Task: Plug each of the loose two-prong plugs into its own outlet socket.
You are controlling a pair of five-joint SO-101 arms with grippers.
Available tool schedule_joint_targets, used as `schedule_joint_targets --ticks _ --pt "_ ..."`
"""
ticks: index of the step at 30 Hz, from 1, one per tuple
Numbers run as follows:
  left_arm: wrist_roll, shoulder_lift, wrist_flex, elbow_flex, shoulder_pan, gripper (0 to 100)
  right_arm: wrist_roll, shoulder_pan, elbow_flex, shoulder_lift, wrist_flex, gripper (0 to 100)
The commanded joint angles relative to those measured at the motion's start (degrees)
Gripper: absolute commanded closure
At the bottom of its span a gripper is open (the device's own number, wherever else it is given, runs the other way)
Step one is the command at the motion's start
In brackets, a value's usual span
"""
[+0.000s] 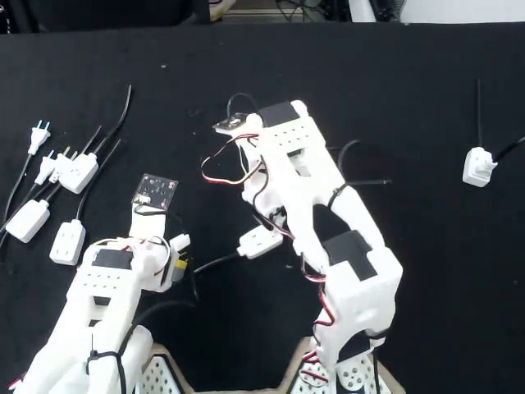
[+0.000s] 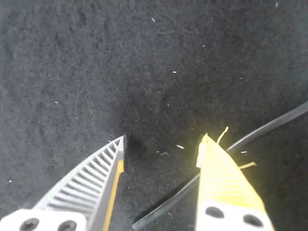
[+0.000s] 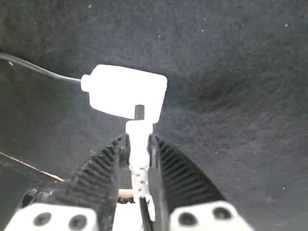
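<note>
I read right gripper (image 3: 138, 142) clamped on the plug (image 3: 139, 129). Outlet socket (image 3: 126, 90) is dead ahead, plug axis pointing into it, prong tip apparently touching. Left gripper (image 2: 163, 139) is apart, farther from the socket.

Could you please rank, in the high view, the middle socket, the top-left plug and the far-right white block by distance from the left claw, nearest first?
1. Middle socket, just right of the left claw.
2. Top-left plug, far up on its left.
3. Far-right white block, opposite side.
</note>
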Motion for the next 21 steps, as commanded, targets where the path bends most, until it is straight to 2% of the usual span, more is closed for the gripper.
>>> schedule_joint_targets --ticks 1,21 --pt "0.44 -0.44 -0.09 -0.22 0.66 75 0.79 -0.53 -3.21 -0.57 1.67 98.8" --pt "0.44 -0.44 -0.09 -0.22 0.57 75 2.81 -0.44 -3.03 3.12 0.7 98.8"
